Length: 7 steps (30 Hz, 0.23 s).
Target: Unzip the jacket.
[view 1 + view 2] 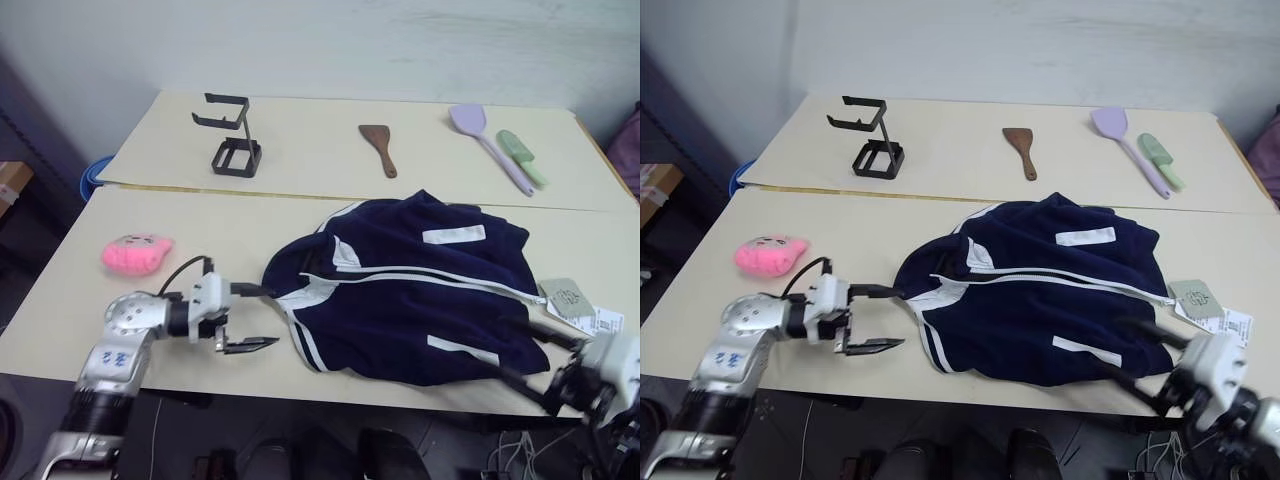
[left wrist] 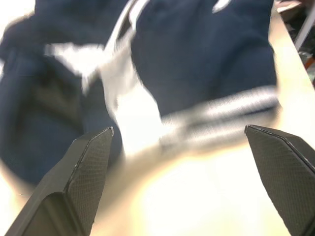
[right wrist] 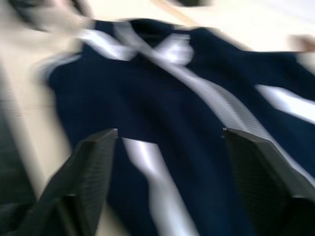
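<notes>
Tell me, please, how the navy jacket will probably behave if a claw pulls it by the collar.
The jacket lies crumpled with soft folds, so it is probably floppy and would stretch and drag, not lift as one piece. It may slide on the smooth table. Its paper tags look easy to bend or tear.

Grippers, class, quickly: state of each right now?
Left gripper: open, holding nothing, beside the jacket collar.
Right gripper: open, holding nothing.

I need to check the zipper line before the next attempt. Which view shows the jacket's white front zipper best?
The left eye view: the zipper runs in sharp sight from collar to hem across the jacket. The right eye view shows the same. Both wrist views show blurred stretches of it.
</notes>
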Motion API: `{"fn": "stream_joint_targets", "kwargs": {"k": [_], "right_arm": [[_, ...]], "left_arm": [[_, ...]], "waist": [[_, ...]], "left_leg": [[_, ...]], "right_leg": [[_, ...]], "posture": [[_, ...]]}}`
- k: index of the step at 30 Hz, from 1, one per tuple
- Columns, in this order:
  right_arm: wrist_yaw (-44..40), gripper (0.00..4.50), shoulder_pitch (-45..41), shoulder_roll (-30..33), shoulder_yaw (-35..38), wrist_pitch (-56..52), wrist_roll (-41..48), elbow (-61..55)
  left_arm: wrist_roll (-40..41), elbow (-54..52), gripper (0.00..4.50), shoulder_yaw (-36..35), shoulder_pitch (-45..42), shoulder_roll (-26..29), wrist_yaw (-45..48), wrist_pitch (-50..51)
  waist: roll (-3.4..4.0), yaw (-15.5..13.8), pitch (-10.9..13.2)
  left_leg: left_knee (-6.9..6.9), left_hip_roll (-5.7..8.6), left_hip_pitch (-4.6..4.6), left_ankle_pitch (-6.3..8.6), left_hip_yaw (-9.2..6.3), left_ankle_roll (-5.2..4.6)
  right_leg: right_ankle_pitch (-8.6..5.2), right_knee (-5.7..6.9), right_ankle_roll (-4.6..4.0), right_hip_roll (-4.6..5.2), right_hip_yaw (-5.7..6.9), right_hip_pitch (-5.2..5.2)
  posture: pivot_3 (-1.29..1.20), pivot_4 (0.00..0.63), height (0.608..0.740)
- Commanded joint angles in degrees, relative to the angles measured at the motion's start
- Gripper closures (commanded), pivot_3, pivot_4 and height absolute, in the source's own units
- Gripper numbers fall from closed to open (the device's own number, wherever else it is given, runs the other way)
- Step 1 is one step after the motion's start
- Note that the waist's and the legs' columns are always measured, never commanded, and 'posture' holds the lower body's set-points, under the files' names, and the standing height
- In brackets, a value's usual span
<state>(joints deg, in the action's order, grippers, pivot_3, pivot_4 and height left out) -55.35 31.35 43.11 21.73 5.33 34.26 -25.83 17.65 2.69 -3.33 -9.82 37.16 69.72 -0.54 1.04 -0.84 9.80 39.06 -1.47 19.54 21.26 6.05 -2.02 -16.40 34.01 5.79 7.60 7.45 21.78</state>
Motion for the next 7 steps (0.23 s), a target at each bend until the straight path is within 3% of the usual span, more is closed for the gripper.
{"fn": "stream_joint_targets", "kwargs": {"k": [1, 7], "right_arm": [[-3.2, 0.05, -3.41, -1.39, -4.18, 5.41, -5.53, 3.36], [-5.88, 0.05, -10.05, -2.81, -5.56, 9.14, -7.29, 11.96]], "left_arm": [[1.85, -5.31, 0.0, -2.66, 5.4, 2.22, 0.15, -1.67], [1.17, -8.93, 0.0, -5.13, 11.47, 1.94, -5.17, -2.81]], "waist": [[-0.04, 0.03, 0.02], [-0.11, -0.1, 0.07]], "left_leg": [[0.02, 0.03, 0.01, 0.03, 0.05, -0.05], [0.06, 0.08, 0.04, 0.08, 0.09, -0.15]], "right_leg": [[0.0, -0.02, 0.0, 0.0, -0.02, 0.02], [0.0, -0.06, 0.0, 0.07, -0.02, 0.03]], "posture": [[0.0, 0.15, 0.74], [0.0, 0.15, 0.74]]}}
